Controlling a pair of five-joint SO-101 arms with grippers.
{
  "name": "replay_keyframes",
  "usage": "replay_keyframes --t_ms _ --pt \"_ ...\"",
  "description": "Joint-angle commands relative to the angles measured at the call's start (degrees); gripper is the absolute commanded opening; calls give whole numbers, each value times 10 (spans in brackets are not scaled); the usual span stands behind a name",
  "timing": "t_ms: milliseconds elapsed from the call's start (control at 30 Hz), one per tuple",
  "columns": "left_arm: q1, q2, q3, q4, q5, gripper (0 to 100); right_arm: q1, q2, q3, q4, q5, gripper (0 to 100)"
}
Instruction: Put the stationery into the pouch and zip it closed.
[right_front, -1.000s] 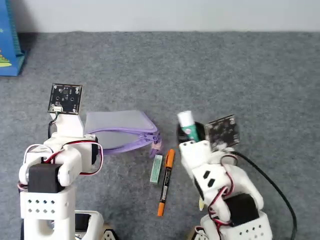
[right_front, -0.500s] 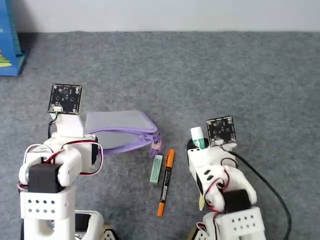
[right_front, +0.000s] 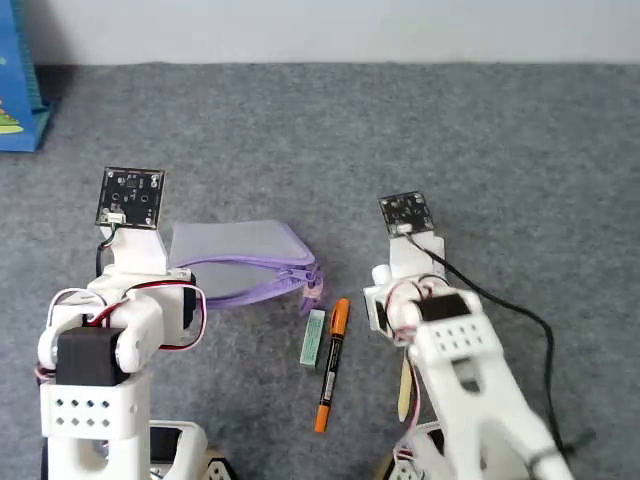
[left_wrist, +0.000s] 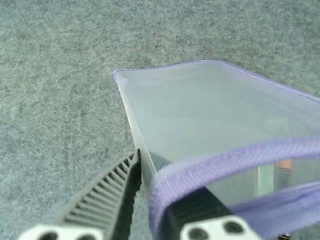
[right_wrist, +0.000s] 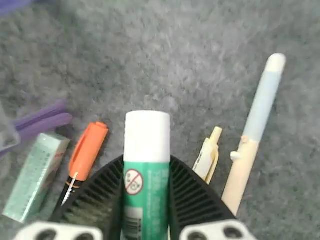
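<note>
- While the high view looks down on the desk, what's laid out?
- Lilac pouch is held up in front of the left arm, mouth gaping along the edge facing the arms. An orange marker and green eraser lie side by side just off its zip end. A cream pen lies by the right arm's base.
- Left wrist view?
- The left claw is pinched tight on the pouch's edge. The purple zip band arches up, so the mouth is open.
- Right wrist view?
- The right claw is clamped round a glue stick, white cap pointing out. It seems lowered beside the marker, eraser, cream pen and a short yellow pen.
- Step?
- Loading, I'd say: the glue stick is in hand, well apart from the pouch. Four items are loose on the desk and the zip is not yet done.
- Next move?
- Probably set the stick down on the desk, let go, then close the right claw again. The left claw should hold its pinch. The cap could later snag the zip band.
</note>
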Motion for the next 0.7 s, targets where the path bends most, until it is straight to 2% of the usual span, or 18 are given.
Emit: replay_keyframes --t_ms 0,233,667 --pt "-1 -1 -14 4 5 11 2 83 -72 -11 3 28" --pt "-1 -1 -14 4 5 11 -7 133 -98 -12 3 169" --pt "-1 -1 -14 4 5 11 -26 137 -98 -14 4 173"
